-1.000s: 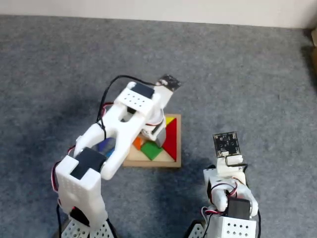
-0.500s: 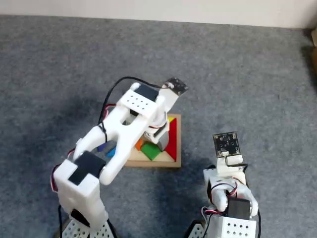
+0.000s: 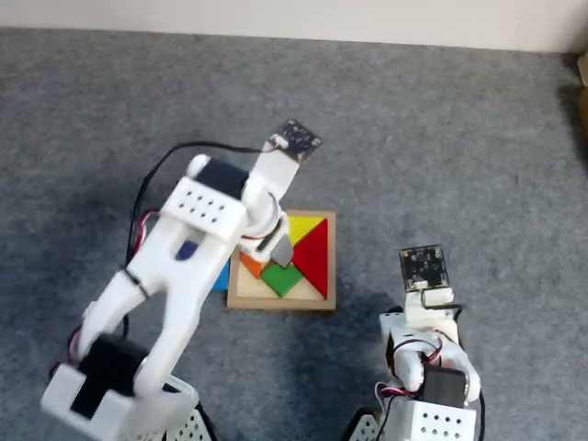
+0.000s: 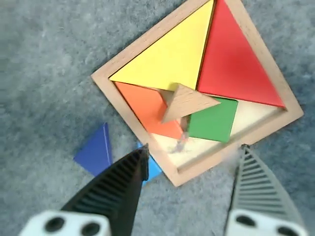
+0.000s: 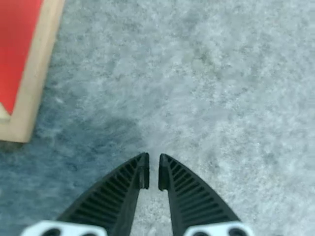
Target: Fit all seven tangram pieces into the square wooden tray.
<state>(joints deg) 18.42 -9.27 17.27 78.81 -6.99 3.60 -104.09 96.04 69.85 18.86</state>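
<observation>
The left arm (image 3: pixel 175 266) stretches from the near edge of the grey counter (image 3: pixel 478 138) out over the square wooden tray (image 3: pixel 280 301), its wrist bent downward so the left end effector (image 4: pixel 193 148) hangs above the tray's left part, its fingers spread wide with nothing between them. In the tray, a yellow triangle (image 4: pixel 170 56) fills the far side and a red triangle (image 4: pixel 234 64) the right side, with an orange parallelogram (image 4: pixel 145 105) and a green square (image 4: pixel 214 119) beside them. A plain wood triangle (image 4: pixel 187 100) lies on top where those pieces meet. A strip of bare tray floor shows along the near rim. On the counter outside the tray, a dark blue triangle (image 4: pixel 96 152) sits near one corner, and a lighter blue piece (image 4: pixel 151 168) lies against the rim, partly hidden by the black finger (image 4: pixel 120 184). The right arm (image 3: pixel 427 363) is folded back at its base, well apart from the tray. The right end effector (image 5: pixel 152 158) points down at the counter, fingers pressed almost together and gripping nothing.
</observation>
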